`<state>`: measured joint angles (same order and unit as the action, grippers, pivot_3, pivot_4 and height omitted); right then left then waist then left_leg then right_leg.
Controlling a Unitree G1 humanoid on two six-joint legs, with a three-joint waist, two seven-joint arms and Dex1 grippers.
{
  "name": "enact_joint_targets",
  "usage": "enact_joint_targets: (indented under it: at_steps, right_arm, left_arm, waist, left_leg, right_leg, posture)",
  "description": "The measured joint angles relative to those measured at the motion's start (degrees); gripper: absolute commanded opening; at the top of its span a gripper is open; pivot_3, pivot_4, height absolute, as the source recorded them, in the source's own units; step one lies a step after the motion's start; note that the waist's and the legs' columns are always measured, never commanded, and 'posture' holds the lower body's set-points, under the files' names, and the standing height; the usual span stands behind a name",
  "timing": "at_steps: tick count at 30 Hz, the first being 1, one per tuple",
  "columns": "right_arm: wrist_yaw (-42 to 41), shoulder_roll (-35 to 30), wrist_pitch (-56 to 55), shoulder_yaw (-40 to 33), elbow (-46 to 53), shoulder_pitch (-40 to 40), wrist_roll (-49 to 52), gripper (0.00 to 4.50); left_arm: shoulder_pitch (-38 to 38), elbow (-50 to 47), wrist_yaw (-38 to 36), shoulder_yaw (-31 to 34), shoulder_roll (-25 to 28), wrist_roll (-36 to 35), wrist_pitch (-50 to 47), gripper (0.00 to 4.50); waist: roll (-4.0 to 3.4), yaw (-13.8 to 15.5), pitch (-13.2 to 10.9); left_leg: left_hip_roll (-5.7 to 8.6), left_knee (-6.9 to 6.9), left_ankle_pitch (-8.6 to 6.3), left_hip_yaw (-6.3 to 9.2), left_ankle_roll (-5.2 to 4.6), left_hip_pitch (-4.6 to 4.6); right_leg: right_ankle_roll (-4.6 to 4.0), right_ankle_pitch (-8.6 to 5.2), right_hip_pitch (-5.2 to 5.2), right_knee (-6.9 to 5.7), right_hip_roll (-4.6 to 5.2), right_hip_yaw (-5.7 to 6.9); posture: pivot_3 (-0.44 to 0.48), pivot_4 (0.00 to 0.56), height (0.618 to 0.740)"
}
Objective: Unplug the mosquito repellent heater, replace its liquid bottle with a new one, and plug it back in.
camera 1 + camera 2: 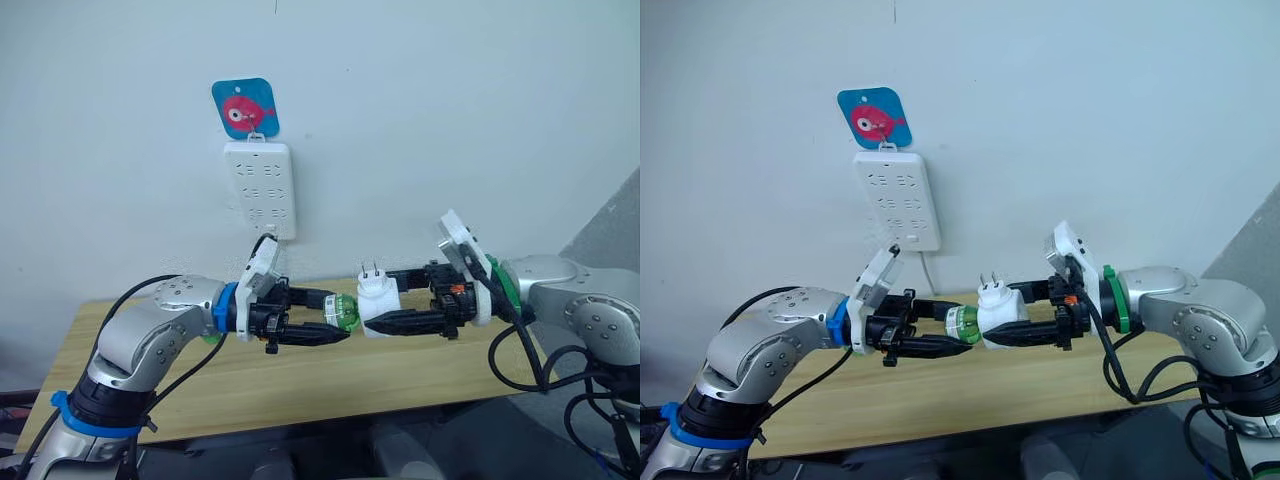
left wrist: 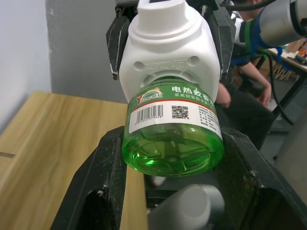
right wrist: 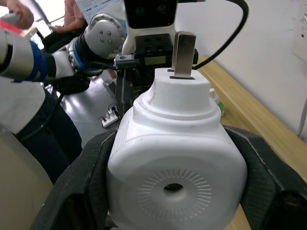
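Here, in the left eye view: the left gripper (image 1: 322, 316) and right gripper (image 1: 395, 300) met in mid-air above the wooden table (image 1: 300, 375), well below the power strip (image 1: 260, 187) hung on the wall under a blue fish tag (image 1: 245, 107). The right gripper was clamped on the heater (image 1: 377, 305), prongs (image 1: 372, 270) pointing up; the left gripper was closed on the green bottle (image 1: 345, 312), which was seated in the heater's left side. Right eye view: same arrangement, heater (image 1: 999, 312) between the two grippers, strip cable (image 1: 930, 272) dropping behind the table. Left wrist view: bottle (image 2: 173, 134), labelled, green base facing the camera, held between black fingers (image 2: 108, 177), neck inside the heater. Right wrist view: heater's vent hole (image 3: 173, 188) facing the camera, body pinched between both fingers (image 3: 86, 182).
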<state>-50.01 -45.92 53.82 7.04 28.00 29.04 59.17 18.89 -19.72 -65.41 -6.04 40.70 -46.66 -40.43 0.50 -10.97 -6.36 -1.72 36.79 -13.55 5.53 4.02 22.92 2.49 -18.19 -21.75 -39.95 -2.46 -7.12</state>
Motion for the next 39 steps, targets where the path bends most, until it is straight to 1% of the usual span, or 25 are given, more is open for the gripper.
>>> enact_joint_targets:
  at_steps: [4, 9, 11, 14, 15, 16, 23, 28, 33, 37, 39]
  right_arm:
    - [-0.85, 0.35, -1.04, 0.32, 0.13, -0.55, -1.61, 3.03]
    - [0.39, 1.88, 0.71, -1.28, -0.28, -1.07, -0.62, 3.03]
    - [1.13, 2.19, 1.69, -1.9, -0.43, -1.07, 0.25, 3.03]
    - [2.68, 2.86, 3.33, -2.47, -1.05, -1.28, 0.59, 3.03]
    - [2.87, 3.19, 3.77, -2.5, -1.29, -1.29, 0.61, 3.03]
    - [3.02, 3.49, 4.36, -2.53, -1.38, -1.29, 0.67, 3.03]
    - [3.9, 4.67, 6.44, -3.18, -1.79, -1.37, 0.99, 3.03]
    - [4.52, 6.0, 7.58, -3.88, -2.36, -1.47, 1.89, 3.03]
    - [5.81, 6.72, 9.61, -4.84, -3.57, -1.47, 3.83, 3.03]
    - [6.78, 7.39, 11.21, -5.4, -3.64, -1.45, 5.46, 3.03]
    - [7.28, 7.62, 11.73, -5.79, -3.65, -1.45, 5.78, 3.03]
  left_arm:
    - [-0.06, 0.0, 0.16, 0.0, 0.0, -0.03, -0.58, 2.23]
    - [-0.13, 0.09, 0.36, 0.1, -0.65, 0.51, 1.12, 2.23]
    - [-0.14, 0.19, 0.36, 0.14, -0.96, 1.14, 2.34, 2.99]
    - [-0.14, 1.88, 1.08, 1.24, -0.93, 4.01, 4.85, 3.87]
    - [-0.15, 2.06, 1.07, 1.32, -0.92, 4.89, 5.83, 4.24]
    - [-0.16, 2.22, 1.04, 1.33, -0.92, 5.79, 6.61, 4.48]
    - [-0.89, 2.35, 0.63, 1.33, -0.83, 8.71, 8.94, 4.5]
    - [-1.78, 2.4, 0.02, 1.35, -0.62, 11.34, 12.73, 4.5]
    - [-3.07, 4.46, -2.43, 1.62, -1.45, 16.52, 24.48, 4.5]
    - [-3.47, 4.9, -4.39, 1.61, -4.55, 20.21, 36.43, 4.5]
    - [-3.42, 5.32, -4.48, 1.61, -6.12, 21.32, 40.61, 4.5]
  waist:
    - [0.0, -0.02, -0.01]
    - [0.03, 0.06, -0.03]
    - [0.03, 0.06, -0.03]
    - [0.03, 0.05, -0.03]
    - [0.03, 0.06, -0.03]
    - [0.03, 0.07, -0.03]
    - [0.03, 0.08, -0.03]
    - [0.04, 0.1, -0.04]
    - [0.03, 0.19, -0.05]
    - [0.03, 0.28, -0.05]
    - [0.03, 0.29, -0.05]
  left_leg:
    - [0.0, 0.0, 0.0, -0.01, 0.0, 0.0]
    - [0.01, 0.01, 0.0, -0.01, 0.0, 0.0]
    - [0.01, 0.0, 0.0, -0.01, 0.0, 0.0]
    - [0.01, 0.0, 0.0, -0.01, 0.0, -0.01]
    - [0.01, 0.0, 0.0, -0.02, 0.0, -0.01]
    - [0.01, 0.0, 0.0, -0.02, 0.0, -0.01]
    - [0.01, -0.01, 0.0, -0.01, 0.0, 0.0]
    - [0.01, 0.0, 0.0, -0.03, 0.0, 0.0]
    - [0.01, -0.01, 0.0, -0.03, 0.0, 0.0]
    - [0.02, 0.0, 0.0, -0.05, 0.0, 0.01]
    - [0.01, 0.0, 0.0, -0.05, 0.0, 0.01]
  right_leg:
    - [0.0, 0.0, 0.0, 0.0, 0.0, -0.01]
    - [0.0, 0.0, 0.01, 0.0, 0.0, -0.02]
    - [0.0, 0.0, 0.01, 0.0, 0.0, -0.02]
    - [0.0, 0.0, 0.0, -0.01, 0.0, -0.02]
    - [0.0, 0.0, 0.01, -0.01, 0.0, -0.03]
    - [0.0, 0.0, 0.01, 0.0, 0.0, -0.04]
    - [0.0, 0.0, 0.0, 0.0, 0.01, -0.03]
    - [0.0, 0.0, 0.01, 0.0, 0.01, -0.04]
    - [-0.01, 0.0, 0.01, 0.0, 0.01, -0.04]
    - [-0.01, 0.0, 0.01, 0.02, 0.02, -0.06]
    - [-0.01, 0.0, 0.01, 0.01, 0.02, -0.06]
  posture:
    - [-0.159, 0.075, 0.733]
    - [-0.158, 0.076, 0.733]
    - [-0.157, 0.077, 0.733]
    - [-0.157, 0.077, 0.733]
    - [-0.157, 0.077, 0.733]
    - [-0.157, 0.077, 0.733]
    - [-0.157, 0.077, 0.733]
    - [-0.152, 0.079, 0.733]
    - [-0.151, 0.076, 0.733]
    - [-0.153, 0.075, 0.733]
    - [-0.153, 0.075, 0.733]
